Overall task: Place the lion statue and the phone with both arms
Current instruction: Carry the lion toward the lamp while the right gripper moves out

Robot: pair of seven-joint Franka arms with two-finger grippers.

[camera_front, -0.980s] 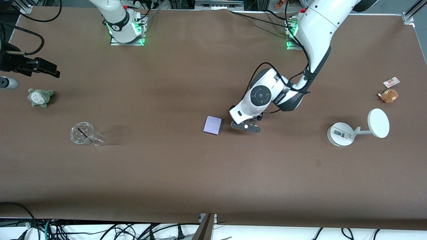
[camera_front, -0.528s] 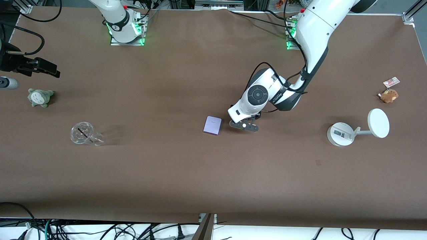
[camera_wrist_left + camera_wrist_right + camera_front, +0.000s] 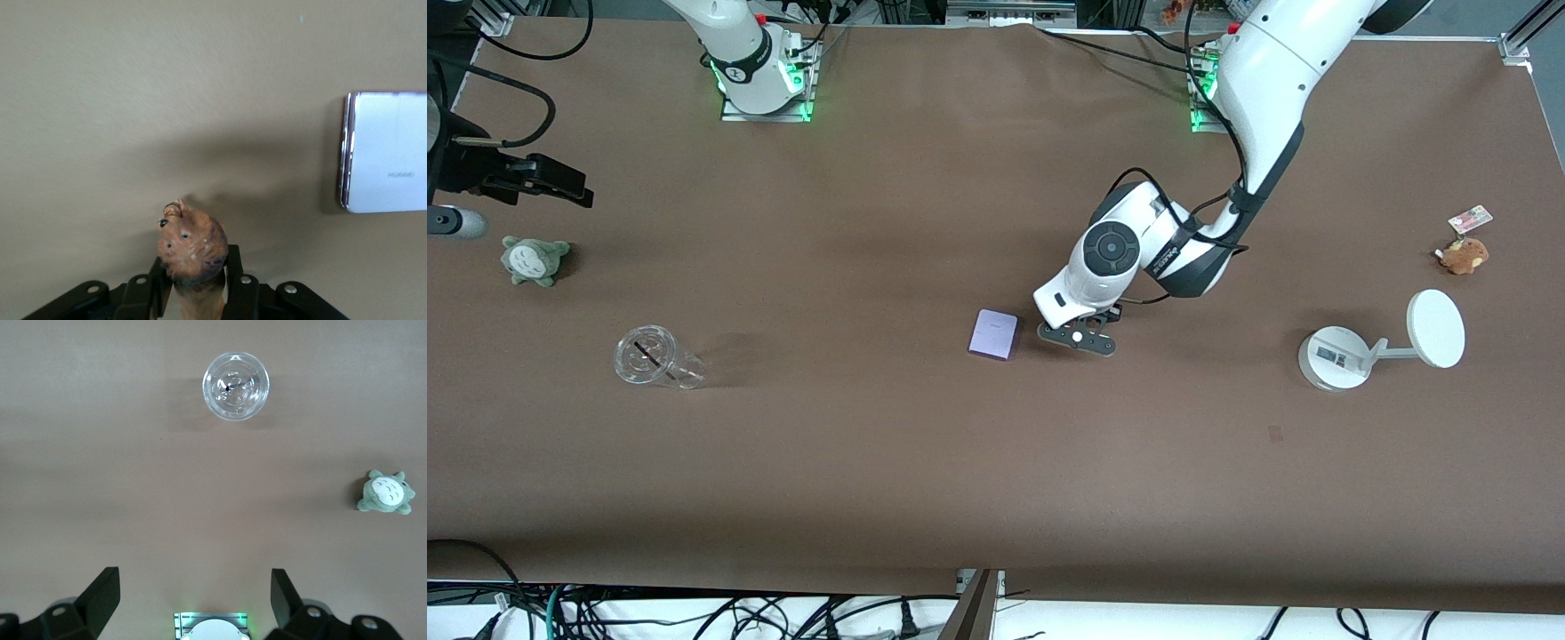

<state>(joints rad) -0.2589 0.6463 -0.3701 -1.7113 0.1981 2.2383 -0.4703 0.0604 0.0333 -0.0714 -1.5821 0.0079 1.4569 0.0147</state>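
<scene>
Mid-frame on the table (image 3: 871, 462), the phone (image 3: 993, 335) lies flat. Just beside it hangs the left end effector (image 3: 1080, 339), low over the table and clamped on the lion (image 3: 191, 250), seemingly not touching down. At the frame's upper left, the right end effector (image 3: 534, 182) waits, fingers (image 3: 100, 595) spread wide.

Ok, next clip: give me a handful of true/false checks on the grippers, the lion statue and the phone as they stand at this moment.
1. The left gripper is shut on the lion statue. True.
2. The phone is held by the right gripper. False: it lies flat on the table, beside the left gripper.
3. The right gripper is open. True; it is over the table's end on the right arm's side.
4. The lion statue lies on the phone. False: it is gripped beside the phone, apart from it.
</scene>
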